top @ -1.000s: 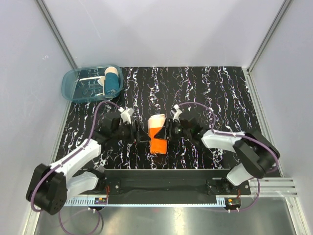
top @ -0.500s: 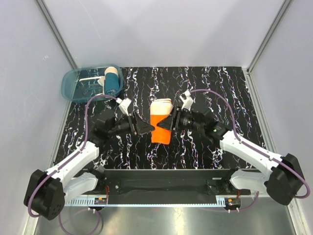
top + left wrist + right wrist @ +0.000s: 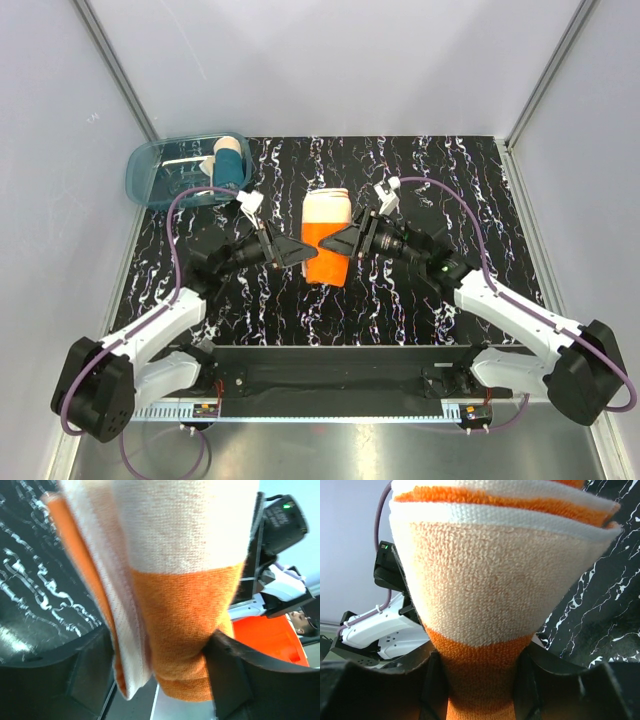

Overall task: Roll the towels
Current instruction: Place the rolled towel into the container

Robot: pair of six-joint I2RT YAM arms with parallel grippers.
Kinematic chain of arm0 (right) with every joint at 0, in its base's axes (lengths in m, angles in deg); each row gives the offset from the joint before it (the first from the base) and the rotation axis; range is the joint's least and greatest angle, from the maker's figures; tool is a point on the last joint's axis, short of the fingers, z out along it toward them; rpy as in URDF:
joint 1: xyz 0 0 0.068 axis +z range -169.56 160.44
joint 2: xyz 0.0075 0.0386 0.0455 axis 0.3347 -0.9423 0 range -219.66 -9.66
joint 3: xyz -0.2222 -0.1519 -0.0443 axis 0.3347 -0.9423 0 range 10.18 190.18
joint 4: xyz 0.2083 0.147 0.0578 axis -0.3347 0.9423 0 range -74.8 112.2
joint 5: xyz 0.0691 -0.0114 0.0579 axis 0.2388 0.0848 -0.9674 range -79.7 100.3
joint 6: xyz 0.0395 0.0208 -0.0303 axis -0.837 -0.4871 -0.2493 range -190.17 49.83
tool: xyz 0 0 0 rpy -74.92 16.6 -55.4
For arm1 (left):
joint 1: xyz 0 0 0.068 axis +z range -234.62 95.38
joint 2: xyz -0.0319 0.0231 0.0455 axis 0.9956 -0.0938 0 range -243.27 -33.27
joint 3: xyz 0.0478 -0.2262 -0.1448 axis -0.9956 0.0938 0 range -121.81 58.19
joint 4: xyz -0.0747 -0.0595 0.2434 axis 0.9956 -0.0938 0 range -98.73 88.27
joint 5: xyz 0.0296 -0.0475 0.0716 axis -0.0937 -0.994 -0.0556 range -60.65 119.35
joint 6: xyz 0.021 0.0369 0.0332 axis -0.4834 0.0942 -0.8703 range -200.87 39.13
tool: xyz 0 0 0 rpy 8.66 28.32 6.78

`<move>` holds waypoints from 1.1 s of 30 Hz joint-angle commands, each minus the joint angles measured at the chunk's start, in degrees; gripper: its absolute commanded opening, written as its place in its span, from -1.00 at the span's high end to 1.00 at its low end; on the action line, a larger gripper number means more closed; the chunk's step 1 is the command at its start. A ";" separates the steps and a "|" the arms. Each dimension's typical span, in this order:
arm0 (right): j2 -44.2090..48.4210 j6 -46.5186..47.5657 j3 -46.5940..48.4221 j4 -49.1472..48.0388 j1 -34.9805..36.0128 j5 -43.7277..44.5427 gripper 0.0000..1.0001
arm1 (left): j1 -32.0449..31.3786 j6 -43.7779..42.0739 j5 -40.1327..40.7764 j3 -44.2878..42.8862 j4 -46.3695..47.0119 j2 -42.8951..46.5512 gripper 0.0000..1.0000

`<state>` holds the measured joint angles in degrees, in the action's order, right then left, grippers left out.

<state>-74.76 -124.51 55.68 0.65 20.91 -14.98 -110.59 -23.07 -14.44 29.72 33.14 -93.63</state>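
Orange towel [image 3: 326, 238] is rolled and pinched from both sides over mid table [image 3: 450, 180]. L gripper [image 3: 296, 252] and R gripper [image 3: 340, 243] are each part-closed on it. Risk: uneven squeeze or one side slipping, so roll unwinds or drops. Teal towel [image 3: 230, 165] sits rolled in tub [image 3: 150, 170] back-left, well apart, not in the way.

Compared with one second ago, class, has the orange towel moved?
Yes. The orange towel has shifted away from the black base rail, farther across the marbled table toward its far edge.

orange-and-cream towel [image 3: 326, 236], teal towel [image 3: 232, 172] perhaps cream-edged, black white-veined table [image 3: 450, 180]
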 commanded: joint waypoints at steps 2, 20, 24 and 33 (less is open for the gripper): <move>1.29 -6.99 0.83 -20.24 2.07 -8.91 0.12 | -2.67 -0.85 1.52 -0.80 0.37 -3.53 0.13; 6.65 1.34 2.58 1.86 2.07 1.28 -0.99 | -1.45 -3.04 1.34 -5.01 -4.90 -0.99 1.00; 6.92 3.63 5.21 9.34 2.07 5.31 -0.99 | 2.33 -2.87 -1.64 -5.90 -6.13 -0.03 1.00; 9.37 6.18 6.27 21.58 1.98 16.57 -0.99 | 10.07 -2.34 -6.66 -7.30 -8.68 2.26 1.00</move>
<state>-67.31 -119.94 60.09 19.34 22.14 -2.52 -101.59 -24.29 -18.13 25.91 23.55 -93.69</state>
